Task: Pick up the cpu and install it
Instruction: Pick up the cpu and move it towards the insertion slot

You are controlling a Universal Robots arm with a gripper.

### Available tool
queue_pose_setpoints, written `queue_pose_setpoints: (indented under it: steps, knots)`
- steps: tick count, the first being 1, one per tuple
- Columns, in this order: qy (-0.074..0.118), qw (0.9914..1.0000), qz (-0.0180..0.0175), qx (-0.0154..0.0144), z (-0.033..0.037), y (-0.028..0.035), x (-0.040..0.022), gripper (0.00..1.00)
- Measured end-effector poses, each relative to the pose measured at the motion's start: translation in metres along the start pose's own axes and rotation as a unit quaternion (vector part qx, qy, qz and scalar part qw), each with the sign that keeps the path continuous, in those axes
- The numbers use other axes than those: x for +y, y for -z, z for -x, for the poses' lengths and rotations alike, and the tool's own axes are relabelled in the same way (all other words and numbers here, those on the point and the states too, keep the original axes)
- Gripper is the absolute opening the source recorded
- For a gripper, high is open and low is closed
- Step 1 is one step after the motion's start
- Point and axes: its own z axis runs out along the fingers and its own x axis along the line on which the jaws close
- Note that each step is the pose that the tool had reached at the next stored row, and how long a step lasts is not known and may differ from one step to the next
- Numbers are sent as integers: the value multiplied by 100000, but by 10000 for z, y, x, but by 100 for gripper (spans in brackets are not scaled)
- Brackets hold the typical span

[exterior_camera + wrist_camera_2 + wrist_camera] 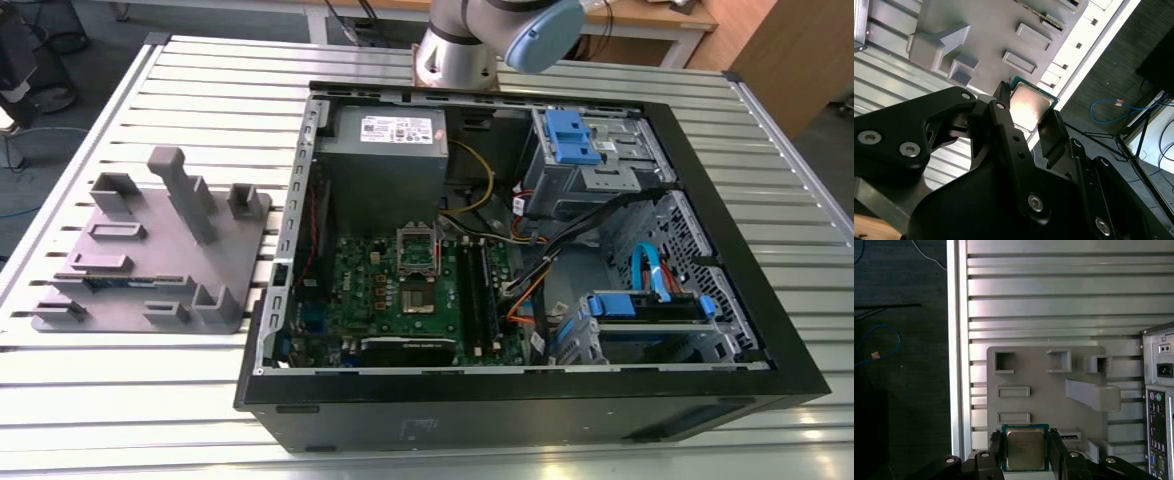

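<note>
Plainly, the tool is clamped on the cpu, one finger at each side, holding it over the gray fixture on the slatted tabletop.

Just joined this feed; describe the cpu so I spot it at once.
In the first wrist view, find the gray fixture plate on the slatted table. In front of it, the black gripper clamps the cpu. It is a small flat square with a silvery top and green rim, unlike the gray blocks.
</note>
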Motion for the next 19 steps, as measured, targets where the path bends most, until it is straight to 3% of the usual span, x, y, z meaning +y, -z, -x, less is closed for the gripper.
queue_pose_setpoints:
  steps: [7, 19]
  knots:
    - [-1, 100000, 72, 14, 53, -3, 3, 47]
    - [-2, 100000, 71, 15, 222, -20, 11, 47]
